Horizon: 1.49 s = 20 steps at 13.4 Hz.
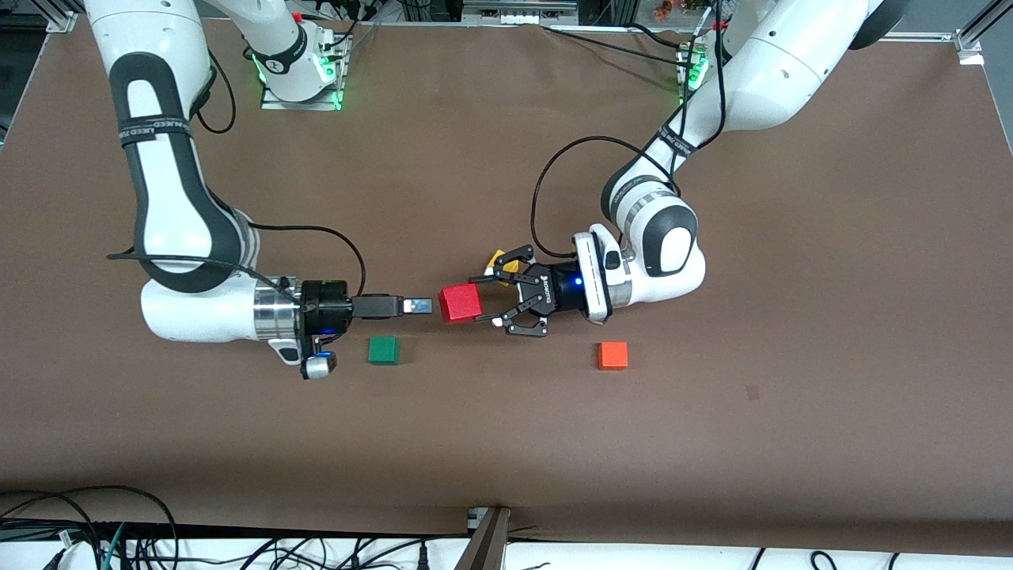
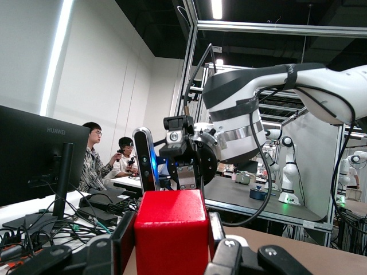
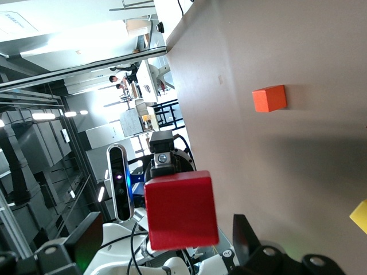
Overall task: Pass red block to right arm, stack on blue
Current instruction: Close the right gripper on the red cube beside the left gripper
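Brown table, bearing two arms and loose cubes. Left gripper, turned sideways above mid-table, clamped on the red block, which is held in the air. Right gripper, level with that block and facing it just beside it, fingers spread wide, holding nothing. Green cube on the table, under the right gripper's side. Orange cube toward the left arm's end. Yellow cube, mostly hidden by the left gripper. Blue cube not visible.

white arms, black claws, black cables
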### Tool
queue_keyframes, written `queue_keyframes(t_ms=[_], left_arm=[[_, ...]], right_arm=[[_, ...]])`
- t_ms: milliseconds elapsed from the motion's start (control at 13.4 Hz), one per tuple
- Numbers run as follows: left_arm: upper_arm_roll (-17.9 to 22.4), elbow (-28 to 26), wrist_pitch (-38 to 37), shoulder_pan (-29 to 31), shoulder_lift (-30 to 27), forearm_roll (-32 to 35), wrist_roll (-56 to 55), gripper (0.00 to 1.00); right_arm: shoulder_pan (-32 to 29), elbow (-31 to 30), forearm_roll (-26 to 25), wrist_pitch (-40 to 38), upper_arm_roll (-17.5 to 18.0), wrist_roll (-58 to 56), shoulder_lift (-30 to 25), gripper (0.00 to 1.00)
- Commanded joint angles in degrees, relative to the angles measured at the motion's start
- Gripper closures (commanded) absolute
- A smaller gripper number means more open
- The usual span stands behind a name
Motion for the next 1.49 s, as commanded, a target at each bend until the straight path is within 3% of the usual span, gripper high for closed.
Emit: queue_keyframes(t_ms=[0,299,522,597,746,896,1045,1119,1194,1418], left_arm=[[0.4,2.4,0.7,-1.0,1.3,-1.3,1.3,1.0],[0.5,3.2,0.7,-1.0,1.7,-1.2,1.3,1.0],[0.5,3.3,0.7,-1.0,2.0,-1.2,1.4,1.0],[0.5,3.3,0.7,-1.1,2.0,-1.2,1.5,1.0],[0.5,3.3,0.7,-1.2,2.1,-1.3,1.5,1.0],[0.5,3.3,0.7,-1.2,2.0,-1.3,1.4,1.0],[0.5,3.3,0.7,-1.2,2.0,-1.5,1.3,1.0],[0.5,3.3,0.7,-1.1,2.0,-1.6,1.0,0.17],[0.5,3.3,0.6,-0.9,2.0,-1.8,0.6,0.0],[0.5,3.3,-0.1,-0.2,1.9,-1.8,-0.1,0.0]], right_arm=[[1.4,1.1,0.0,1.9,-0.3,-0.1,0.6,0.0],[2.5,1.1,-0.6,4.1,-0.3,-0.3,0.7,0.02],[2.8,1.4,-0.7,5.7,-0.3,-0.8,1.4,0.28],[2.9,1.4,-0.7,6.0,-0.3,-0.7,1.4,0.61],[2.9,1.4,-0.7,6.0,-0.3,-0.7,1.4,0.78],[2.9,1.6,-0.7,6.0,-0.3,-0.7,1.3,0.87],[2.9,1.6,-0.7,6.0,-0.3,-0.7,1.1,0.88],[2.9,1.6,-0.7,6.0,-0.4,-0.7,1.1,0.88],[2.9,1.6,-0.7,6.0,-0.3,-0.7,1.1,0.88],[2.9,1.9,-0.7,6.1,-0.4,-0.3,1.1,0.88]])
